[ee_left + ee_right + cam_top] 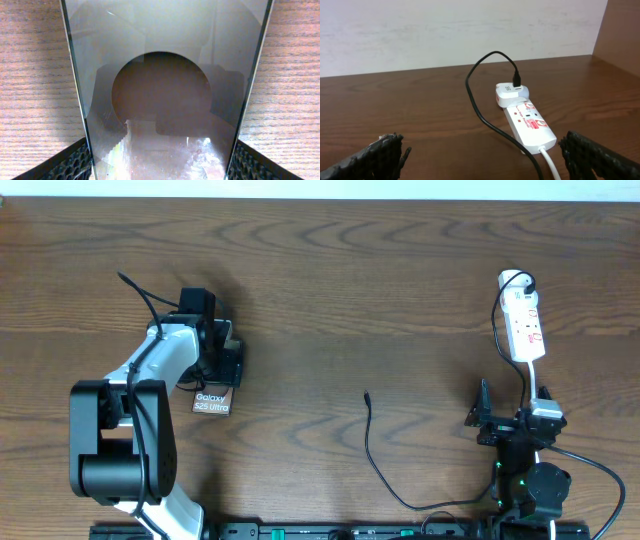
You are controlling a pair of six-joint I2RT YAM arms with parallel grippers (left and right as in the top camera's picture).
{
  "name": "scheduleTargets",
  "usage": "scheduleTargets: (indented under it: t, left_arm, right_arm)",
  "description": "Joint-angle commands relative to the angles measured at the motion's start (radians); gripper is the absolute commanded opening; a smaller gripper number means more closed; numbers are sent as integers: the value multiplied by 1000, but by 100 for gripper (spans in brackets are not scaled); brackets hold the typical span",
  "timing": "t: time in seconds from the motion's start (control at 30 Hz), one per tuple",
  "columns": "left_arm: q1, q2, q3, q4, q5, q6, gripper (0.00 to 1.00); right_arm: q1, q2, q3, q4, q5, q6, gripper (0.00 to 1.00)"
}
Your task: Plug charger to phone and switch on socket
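Left gripper pinches the phone. Right gripper, spread, is nearer the charger plug tip, lying to its left.

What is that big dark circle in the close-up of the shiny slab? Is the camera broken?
Left wrist view: no fault, the phone has a glossy face mirroring something dark and round, with pale glare streaks below. Right wrist view: even light, socket sharp.

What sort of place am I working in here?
Probably an indoor lab or office bench, though that is a guess: a dark wood-grain table, a plain pale wall behind it, and a white power strip with a white adapter plugged into its end.
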Motion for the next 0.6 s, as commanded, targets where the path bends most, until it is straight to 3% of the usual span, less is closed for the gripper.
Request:
scheduleTargets:
  t: [0.0,0.13,0.23,0.57]
  left_arm:
    - [0,18,-37,-2,-8,13,42]
    - [0,18,-37,-2,-8,13,25]
    - [0,18,-37,-2,-8,13,8]
    - [0,17,-37,6,-9,13,8]
  right_arm:
    - [9,-6,-1,-4,11,-12,99]
    - [9,-6,-1,-4,11,-12,99]
    - [9,-6,-1,-5,11,-12,99]
    - [9,-6,-1,-4,11,-12,99]
